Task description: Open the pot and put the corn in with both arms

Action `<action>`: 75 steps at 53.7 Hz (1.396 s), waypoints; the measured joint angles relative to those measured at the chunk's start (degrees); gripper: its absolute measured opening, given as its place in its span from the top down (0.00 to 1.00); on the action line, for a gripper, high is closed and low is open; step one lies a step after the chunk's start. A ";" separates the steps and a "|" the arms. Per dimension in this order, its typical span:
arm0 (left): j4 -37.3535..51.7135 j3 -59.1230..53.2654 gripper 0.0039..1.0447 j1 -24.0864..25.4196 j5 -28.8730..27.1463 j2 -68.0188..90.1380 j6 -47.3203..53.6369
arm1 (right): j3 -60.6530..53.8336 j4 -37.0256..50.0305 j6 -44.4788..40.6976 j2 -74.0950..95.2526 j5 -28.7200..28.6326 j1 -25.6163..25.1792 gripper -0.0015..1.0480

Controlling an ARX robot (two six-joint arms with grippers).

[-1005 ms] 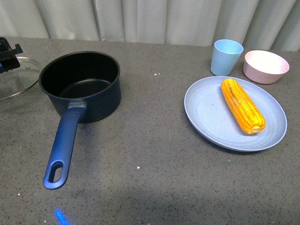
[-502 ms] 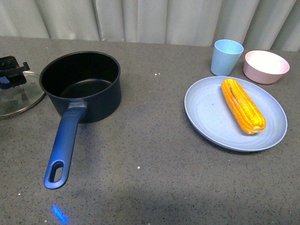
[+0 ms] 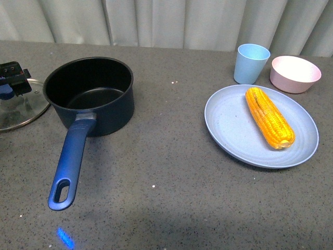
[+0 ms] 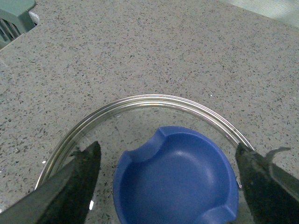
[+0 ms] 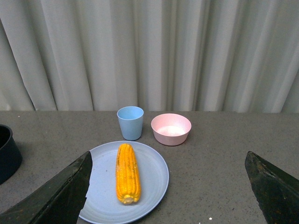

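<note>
1. Two end effectors, both with fingers spread wide. The left end effector [image 4: 167,156] straddles the blue knob [image 4: 177,186] of a glass lid [image 4: 154,99], with a gap showing on each side of the knob.
2. The lid lies on the grey tabletop [image 3: 171,172], just left of the pot [image 3: 88,96].
3. The pot stands uncovered, black and empty inside, and its blue handle [image 3: 70,161] points towards the robot.
4. The corn [image 3: 269,117] lies on a pale blue plate [image 3: 229,130], well right of the pot. A light blue cup [image 3: 251,63] and a pink bowl [image 3: 294,74] sit just behind the plate.
5. The right end effector [image 5: 168,161] hangs above the tabletop, gripping nothing and facing the plate.
</note>
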 joint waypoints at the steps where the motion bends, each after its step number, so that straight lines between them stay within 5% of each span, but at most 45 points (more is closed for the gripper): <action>1: 0.35 -0.31 0.13 0.04 0.00 -0.28 0.11 | -0.02 0.00 0.00 0.00 0.00 0.00 0.09; 6: 0.68 -1.31 0.04 0.28 -0.02 -1.55 0.11 | -0.02 0.00 0.00 0.00 0.00 0.00 0.09; 41: 2.73 -25.49 0.06 0.94 7.17 -32.26 -1.18 | -0.02 0.00 0.00 0.00 0.00 0.00 0.09; 61: -8.48 -36.20 0.06 1.31 13.20 -56.98 -4.15 | -0.02 0.00 0.00 0.00 0.00 0.00 0.09; 66: -1.42 -41.18 0.19 1.14 19.23 -61.92 1.05 | -0.02 0.00 0.00 0.00 0.00 0.00 0.09; 75: -5.07 -50.27 0.50 -2.16 17.84 -77.02 6.40 | -0.02 0.02 -0.02 0.00 0.00 0.00 0.09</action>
